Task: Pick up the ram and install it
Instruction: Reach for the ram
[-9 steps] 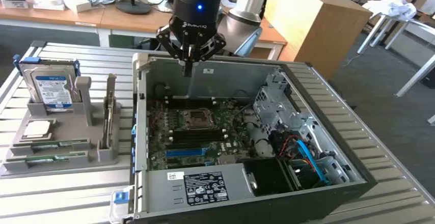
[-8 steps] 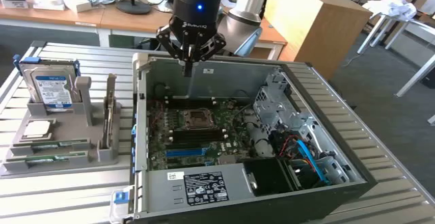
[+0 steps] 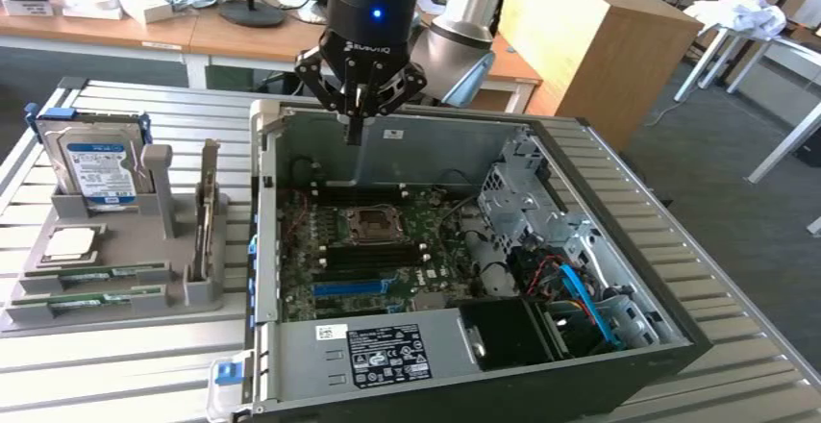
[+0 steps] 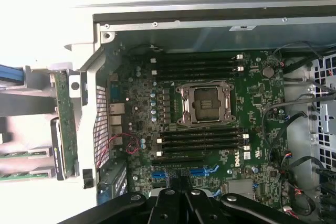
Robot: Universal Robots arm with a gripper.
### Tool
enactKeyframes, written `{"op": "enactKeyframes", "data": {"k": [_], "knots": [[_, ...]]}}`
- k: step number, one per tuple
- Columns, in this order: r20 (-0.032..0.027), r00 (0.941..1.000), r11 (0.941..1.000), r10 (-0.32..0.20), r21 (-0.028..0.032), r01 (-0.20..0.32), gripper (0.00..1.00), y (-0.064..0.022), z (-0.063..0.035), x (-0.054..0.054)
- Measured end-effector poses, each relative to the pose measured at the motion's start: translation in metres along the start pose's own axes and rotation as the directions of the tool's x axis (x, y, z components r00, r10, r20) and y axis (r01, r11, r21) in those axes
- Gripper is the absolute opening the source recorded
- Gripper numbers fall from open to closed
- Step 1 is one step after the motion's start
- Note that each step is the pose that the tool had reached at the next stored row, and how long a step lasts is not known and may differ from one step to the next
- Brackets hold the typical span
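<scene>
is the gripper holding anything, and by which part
Nothing: the gripper is shut and empty above the open computer case.

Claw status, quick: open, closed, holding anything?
Claw: closed, nothing seen in it, hanging above the open computer case; the ram lies in the grey holder, apart from it.
</scene>
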State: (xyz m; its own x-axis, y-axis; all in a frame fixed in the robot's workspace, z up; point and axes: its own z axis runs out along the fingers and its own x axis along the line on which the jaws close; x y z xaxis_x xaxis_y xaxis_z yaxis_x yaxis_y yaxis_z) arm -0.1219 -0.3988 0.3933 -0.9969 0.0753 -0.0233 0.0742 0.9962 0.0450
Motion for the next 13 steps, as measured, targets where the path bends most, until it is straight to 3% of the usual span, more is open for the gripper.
{"op": "enactKeyframes", "data": {"k": [13], "knots": [[0.0,1.0,1.0,0.0,0.0,0.0,0.1,-0.0011,-0.0004,0.014]]}}
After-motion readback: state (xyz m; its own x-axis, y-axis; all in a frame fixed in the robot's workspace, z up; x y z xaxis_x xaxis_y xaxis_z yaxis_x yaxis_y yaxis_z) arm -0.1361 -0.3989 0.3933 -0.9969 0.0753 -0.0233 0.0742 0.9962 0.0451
